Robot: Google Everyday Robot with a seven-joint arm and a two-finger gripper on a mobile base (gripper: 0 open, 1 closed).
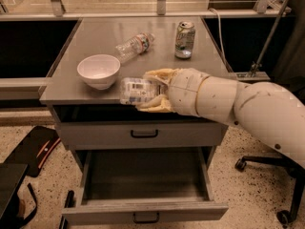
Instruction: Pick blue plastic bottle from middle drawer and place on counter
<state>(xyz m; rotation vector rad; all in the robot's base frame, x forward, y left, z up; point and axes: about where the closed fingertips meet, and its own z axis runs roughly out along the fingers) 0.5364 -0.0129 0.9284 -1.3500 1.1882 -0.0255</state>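
Blue plastic bottle (pixel 137 90) held sideways, clamped in gripper (pixel 151 91), centre of frame, at front edge of counter (pixel 95 37) | middle drawer (pixel 143 211) open, bottle out | pick done | left: set down on counter, release

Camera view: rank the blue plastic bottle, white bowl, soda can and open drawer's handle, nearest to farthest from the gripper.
The gripper hangs over the counter's front edge.
1. Blue plastic bottle: in its fingers.
2. White bowl: beside it, image-left.
3. Soda can: counter's back right.
4. Handle of the open middle drawer: far below.
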